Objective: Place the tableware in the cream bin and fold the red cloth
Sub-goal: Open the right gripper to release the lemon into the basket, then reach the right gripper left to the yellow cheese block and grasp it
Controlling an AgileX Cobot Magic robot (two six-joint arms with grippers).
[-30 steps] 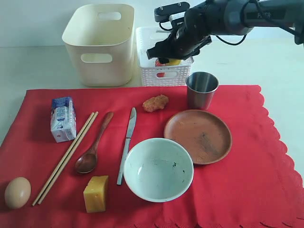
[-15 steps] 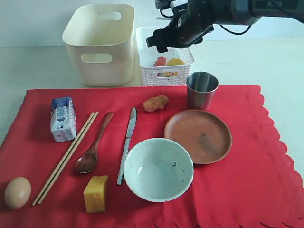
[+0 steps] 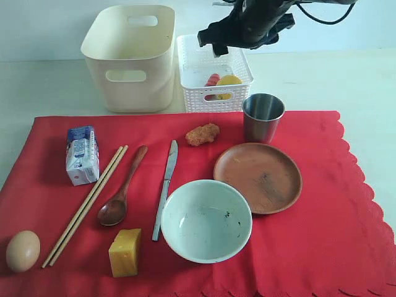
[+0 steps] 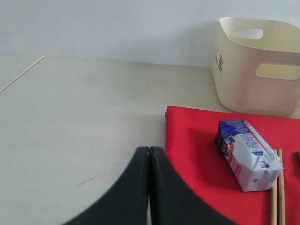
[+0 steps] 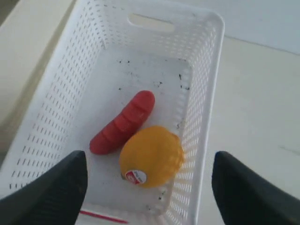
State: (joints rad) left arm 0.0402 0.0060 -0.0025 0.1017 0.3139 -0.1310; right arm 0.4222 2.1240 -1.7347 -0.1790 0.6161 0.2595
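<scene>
A: Quick, state of the right end effector (image 5: pixel 148 154)?
B: Fingers wide apart, nothing between them. It hangs over the white basket (image 3: pixel 213 99). Its wrist camera looks down on a sausage (image 5: pixel 124 123) and a lemon (image 5: pixel 151 156), touching, on the basket floor. In the exterior view the arm is cut off by the top edge.
A: And the left end effector (image 4: pixel 149 157)?
B: Fingers pressed together, gripping nothing, over bare table (image 4: pixel 70 117) just beside a corner of the red cloth (image 3: pixel 322 247). It's outside the exterior view (only the finger ends show in its own camera).
A: Tableware?
B: All on the cloth. The steel cup (image 3: pixel 263 117) is upright at the back, near the basket, and the brown plate (image 3: pixel 257 177) sits just in front of it. The bowl (image 3: pixel 206 219) is at the plate's near-left, with rims overlapping in view; can't tell if they touch. The knife (image 3: pixel 164 189) lies just beside the bowl, then the spoon (image 3: pixel 120 192), then the chopsticks (image 3: pixel 86 204), slanted.
A: Where's the cream bin (image 3: pixel 130 59)?
B: Behind the cloth, just beside the basket. Its near wall hides its floor.
A: Food?
B: The milk carton (image 3: pixel 81 154) is by the chopsticks' far ends, the egg (image 3: pixel 23 250) at the near-left corner, and the cheese (image 3: pixel 125 252) in front of the spoon. There's a fried lump (image 3: pixel 202 134) between knife tip and cup; can't make out what it is.
A: Cloth?
B: Spread flat, with its near edge and left side cropped by the frame.
</scene>
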